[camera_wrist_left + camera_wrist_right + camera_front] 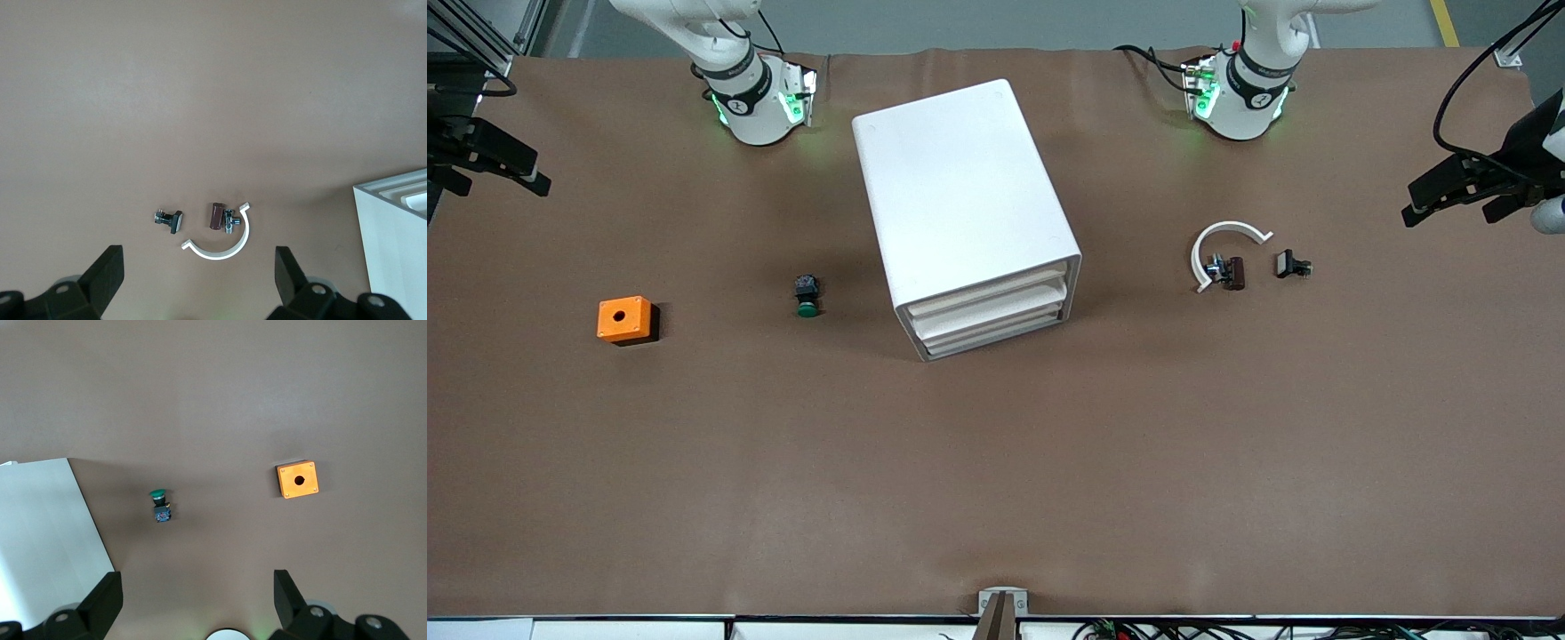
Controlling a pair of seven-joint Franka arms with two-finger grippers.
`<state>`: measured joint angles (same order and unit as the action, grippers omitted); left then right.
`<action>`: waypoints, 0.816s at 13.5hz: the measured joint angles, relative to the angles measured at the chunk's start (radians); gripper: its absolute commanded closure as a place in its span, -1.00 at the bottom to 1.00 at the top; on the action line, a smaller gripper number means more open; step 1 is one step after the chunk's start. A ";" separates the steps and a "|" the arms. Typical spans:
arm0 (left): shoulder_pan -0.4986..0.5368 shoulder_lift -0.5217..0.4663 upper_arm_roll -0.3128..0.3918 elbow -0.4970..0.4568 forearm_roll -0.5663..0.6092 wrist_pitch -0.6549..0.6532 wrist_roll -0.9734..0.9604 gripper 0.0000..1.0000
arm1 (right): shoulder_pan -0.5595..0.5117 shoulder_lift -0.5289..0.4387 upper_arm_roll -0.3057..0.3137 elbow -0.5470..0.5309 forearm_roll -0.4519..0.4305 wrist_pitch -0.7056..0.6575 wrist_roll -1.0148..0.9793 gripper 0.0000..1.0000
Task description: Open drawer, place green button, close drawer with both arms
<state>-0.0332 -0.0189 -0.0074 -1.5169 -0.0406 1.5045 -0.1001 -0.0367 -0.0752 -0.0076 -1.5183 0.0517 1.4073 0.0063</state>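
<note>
The white cabinet (960, 196) stands mid-table with all three drawers shut; the drawer (996, 342) is the lowest one. The button (807, 296), with a green cap and a black body, lies on its side on the table toward the right arm's end, beside the cabinet. In the right wrist view the button (159, 505) lies well below my open right gripper (197, 593), which holds nothing. My left gripper (198, 277) hangs open and empty high over a white clip (223, 245). Both arms are raised above the table.
An orange cube with a hole (623, 319) sits farther toward the right arm's end than the button. Toward the left arm's end lie a white curved clip (1223, 244) and two small dark parts (1232, 271) (1291, 265). The arm bases (756, 98) (1240, 98) stand at the table's back edge.
</note>
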 measured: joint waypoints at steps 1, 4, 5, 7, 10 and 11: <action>0.000 0.000 0.000 0.001 0.000 0.000 0.000 -1.00 | 0.000 0.000 0.000 0.000 0.000 0.000 0.000 -1.00; -0.005 0.002 -0.007 0.000 -0.003 -0.001 0.003 -1.00 | 0.000 0.000 0.001 0.000 0.000 0.000 0.000 -1.00; -0.012 0.007 -0.017 -0.001 -0.012 -0.002 0.003 -1.00 | 0.001 0.000 0.002 0.000 0.000 0.000 0.000 -1.00; -0.039 0.042 -0.044 -0.004 -0.048 -0.004 0.001 -1.00 | 0.001 0.000 0.002 0.000 0.000 0.000 0.000 -1.00; -0.111 0.152 -0.058 -0.007 -0.094 0.013 -0.006 -1.00 | 0.001 0.000 0.002 0.000 0.000 -0.002 0.000 -1.00; -0.139 0.192 -0.059 -0.007 -0.101 0.040 -0.006 -1.00 | 0.001 0.000 0.002 0.000 0.000 -0.003 0.000 -1.00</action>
<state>-0.1720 0.1733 -0.0664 -1.5237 -0.1421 1.5443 -0.1063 -0.0362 -0.0752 -0.0060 -1.5183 0.0517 1.4042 0.0063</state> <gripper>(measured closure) 0.000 0.000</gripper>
